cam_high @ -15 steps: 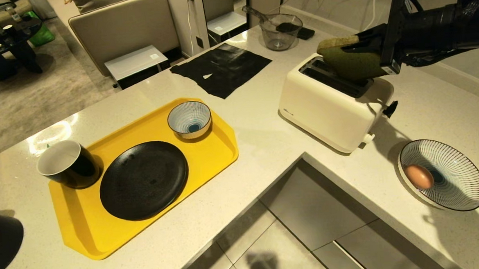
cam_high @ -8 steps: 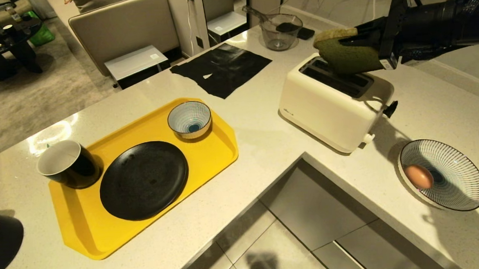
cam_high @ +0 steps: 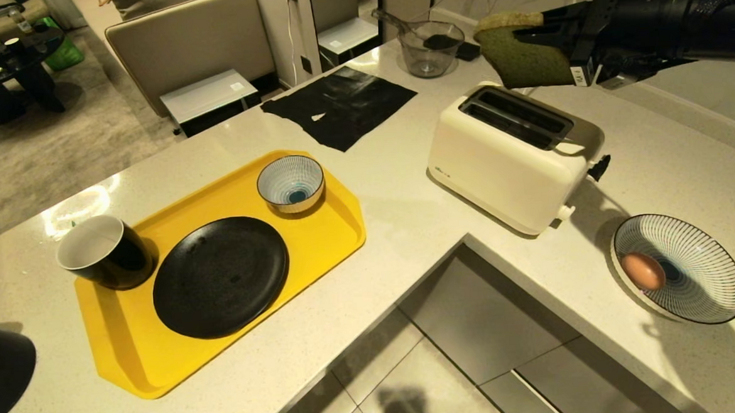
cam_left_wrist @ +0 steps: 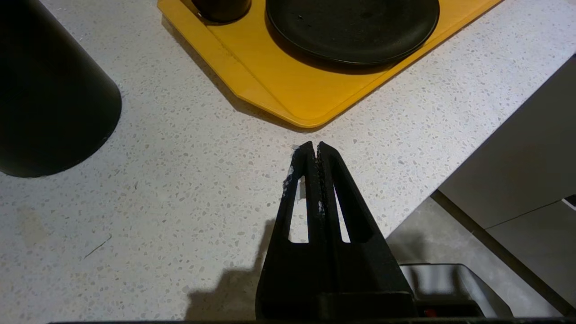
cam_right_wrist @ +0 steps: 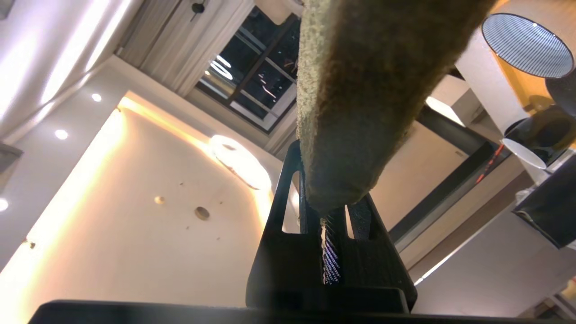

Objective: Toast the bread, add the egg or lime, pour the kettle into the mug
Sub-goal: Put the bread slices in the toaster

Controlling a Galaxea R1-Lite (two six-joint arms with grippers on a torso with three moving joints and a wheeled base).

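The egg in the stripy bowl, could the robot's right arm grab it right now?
Probably not yet. The right claw is shut on the bread, held up above the toaster. Nothing covers the egg in its striped bowl, so the way looks free once the bread is put down.

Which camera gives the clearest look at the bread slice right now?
The head view: the bread shows its green face and crust, pinched in the right gripper above the toaster. The right wrist view shows only a close-up edge; the left wrist view shows none.
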